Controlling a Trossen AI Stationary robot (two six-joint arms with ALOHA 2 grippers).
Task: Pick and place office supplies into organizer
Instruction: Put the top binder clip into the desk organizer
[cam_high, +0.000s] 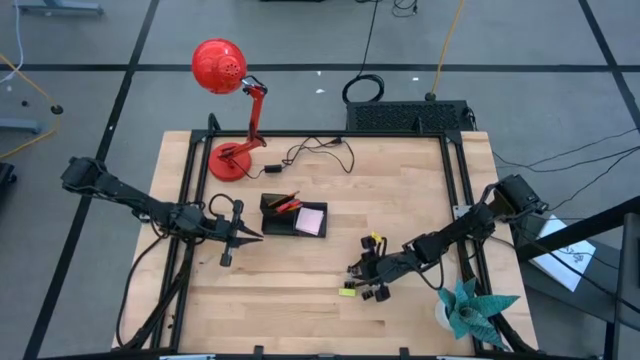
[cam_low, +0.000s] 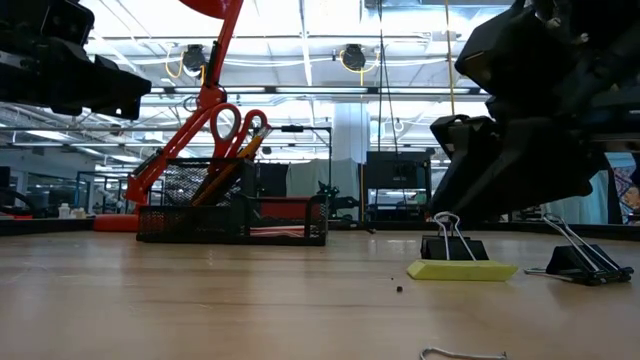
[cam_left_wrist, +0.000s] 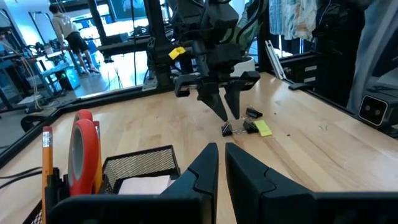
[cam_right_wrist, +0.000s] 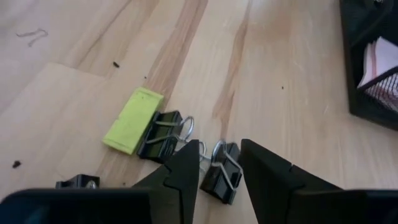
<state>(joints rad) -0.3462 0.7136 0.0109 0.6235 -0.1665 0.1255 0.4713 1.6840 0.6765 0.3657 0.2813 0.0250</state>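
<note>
- The right gripper (cam_right_wrist: 217, 163) is low over the table (cam_high: 420, 190), well inside its edges, fingers partly open astride a binder clip (cam_right_wrist: 221, 173).
- Another clip (cam_right_wrist: 163, 134) touches the yellow-green piece (cam_right_wrist: 133, 119) just beside.
- The organizer (cam_high: 292, 216) sits mid-table; the left gripper (cam_high: 252, 237), nearly closed and empty, hovers beside it.

1. Both arms are dark, jointed and slim.
2. The left gripper (cam_left_wrist: 221, 163) has two black, wedge-shaped matte fingers.
3. The right gripper (cam_right_wrist: 219, 163) looks alike; a yellow tag (cam_left_wrist: 177, 53) sits above it.
</note>
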